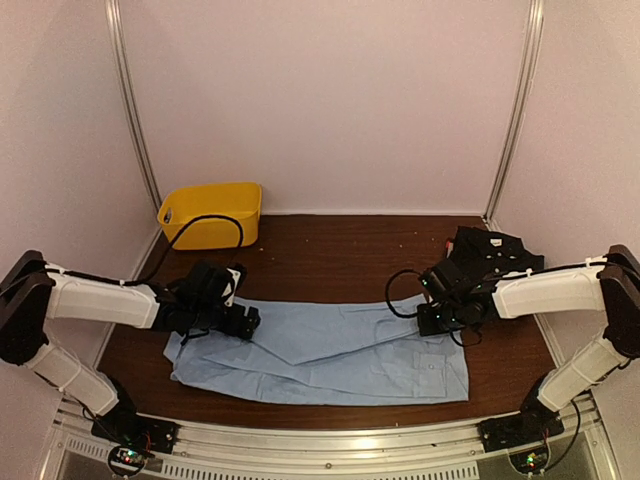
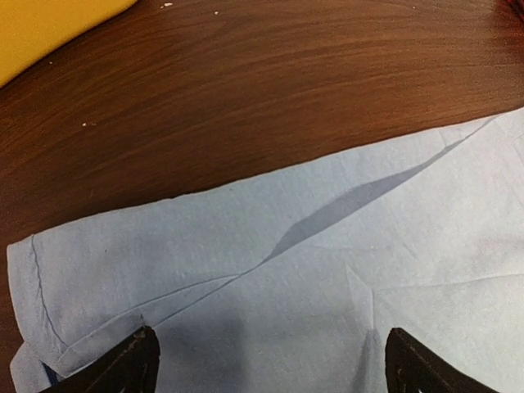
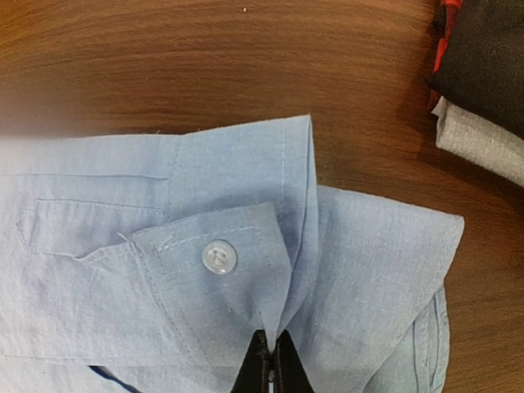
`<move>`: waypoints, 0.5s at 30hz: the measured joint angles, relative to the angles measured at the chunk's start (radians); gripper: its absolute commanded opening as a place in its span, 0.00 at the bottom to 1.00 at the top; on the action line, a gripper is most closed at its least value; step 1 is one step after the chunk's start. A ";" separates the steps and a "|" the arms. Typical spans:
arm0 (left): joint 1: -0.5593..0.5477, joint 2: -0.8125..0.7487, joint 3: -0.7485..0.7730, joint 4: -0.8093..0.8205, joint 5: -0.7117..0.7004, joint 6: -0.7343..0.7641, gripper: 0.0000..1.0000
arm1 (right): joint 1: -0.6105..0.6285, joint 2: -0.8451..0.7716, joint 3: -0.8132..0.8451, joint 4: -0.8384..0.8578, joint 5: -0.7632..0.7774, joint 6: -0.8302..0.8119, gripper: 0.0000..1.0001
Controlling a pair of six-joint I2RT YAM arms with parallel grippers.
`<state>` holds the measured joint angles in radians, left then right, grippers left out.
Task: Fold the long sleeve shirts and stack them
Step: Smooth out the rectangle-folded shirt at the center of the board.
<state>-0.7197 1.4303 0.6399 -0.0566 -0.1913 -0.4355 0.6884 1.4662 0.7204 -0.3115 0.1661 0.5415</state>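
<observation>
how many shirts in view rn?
3: light blue shirt spread out at near centre; black shirt folded at the far right; pale grey shirt directly under the black one. A red edge shows beside that pile, so more may be hidden.

1. In the left wrist view the yellow bin (image 2: pixel 45 29) is showing only as a wedge, cut by the top-left corner.
2. The left gripper (image 2: pixel 270 372) is showing just two spread fingertips (image 2: pixel 123 368) at the bottom edge; whether they are touching the light blue shirt (image 2: pixel 327 270) cannot be told.
3. In the right wrist view that shirt is running off the left and bottom edges, blurring at the left.
4. The black shirt (image 3: pixel 487 57) and grey shirt (image 3: pixel 479 139) are running off the right edge; a red scrap (image 3: pixel 446 41) beside them is too small to name.
</observation>
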 measured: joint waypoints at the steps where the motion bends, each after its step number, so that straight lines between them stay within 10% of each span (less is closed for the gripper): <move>1: 0.000 0.008 0.004 -0.004 -0.008 0.003 0.98 | 0.000 0.000 -0.002 -0.003 0.000 -0.003 0.06; 15: 0.000 0.051 -0.009 -0.021 -0.041 0.017 0.98 | 0.003 -0.034 -0.010 -0.052 0.013 -0.025 0.43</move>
<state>-0.7197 1.4815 0.6312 -0.0776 -0.2321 -0.4183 0.6914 1.4326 0.7105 -0.3637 0.1791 0.5163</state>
